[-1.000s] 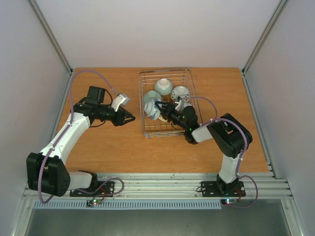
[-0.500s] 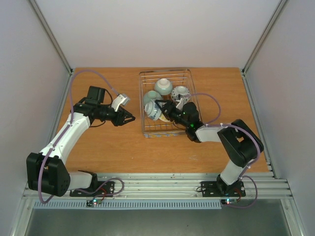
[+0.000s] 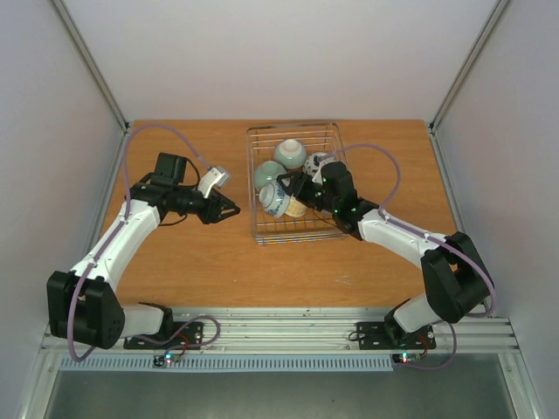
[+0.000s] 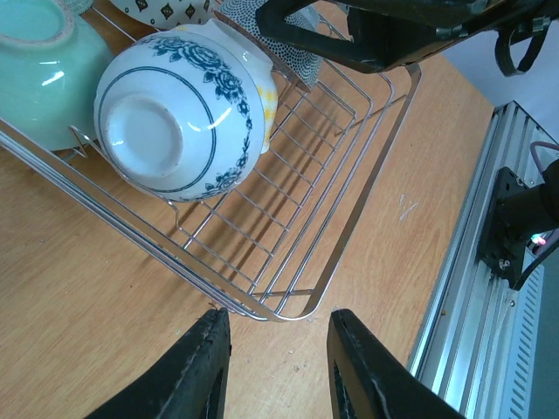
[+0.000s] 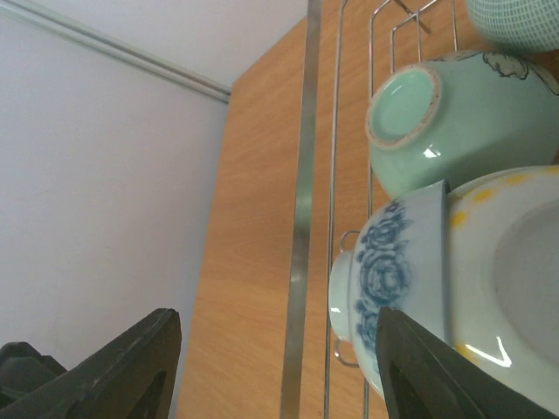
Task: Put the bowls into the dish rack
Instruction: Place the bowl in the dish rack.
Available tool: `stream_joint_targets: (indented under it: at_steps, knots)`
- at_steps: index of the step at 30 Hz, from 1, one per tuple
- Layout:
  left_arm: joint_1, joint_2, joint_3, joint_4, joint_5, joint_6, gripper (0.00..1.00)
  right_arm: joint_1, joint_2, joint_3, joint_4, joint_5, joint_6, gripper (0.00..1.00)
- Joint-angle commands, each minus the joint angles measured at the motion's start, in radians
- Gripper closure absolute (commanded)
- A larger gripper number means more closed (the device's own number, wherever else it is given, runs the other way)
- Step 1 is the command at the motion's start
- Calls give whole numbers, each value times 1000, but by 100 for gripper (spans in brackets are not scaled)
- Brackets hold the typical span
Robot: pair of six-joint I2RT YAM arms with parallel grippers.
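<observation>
While the left claw (image 3: 234,209) stays narrowly parted and empty at the left of the dish rack (image 3: 297,127), the right arm has stretched out, its elbow swung toward the lower right; the right claw (image 3: 295,186) has gone from narrow to wide and holds nothing; the blue-patterned bowl (image 3: 274,200) lies on its side inside the rack, centre frame, touching a cream-yellow bowl (image 3: 298,208); a pale green bowl (image 3: 290,154) sits higher in the frame; the surface (image 3: 192,262) is orange-brown wood; plain white walls enclose it.
</observation>
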Motion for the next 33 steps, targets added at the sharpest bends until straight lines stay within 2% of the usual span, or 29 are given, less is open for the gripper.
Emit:
stream_joint_targets:
  at_steps: [1,10,33]
  knots:
    - [9,-10,-7,14,21,15,68,11,8,60,-179,26,-94,37]
    - [9,-6,-7,16,19,16,68,18,-19,88,-308,102,-150,37]
    - [8,-3,-6,15,16,15,68,21,-36,88,-347,148,-166,37]
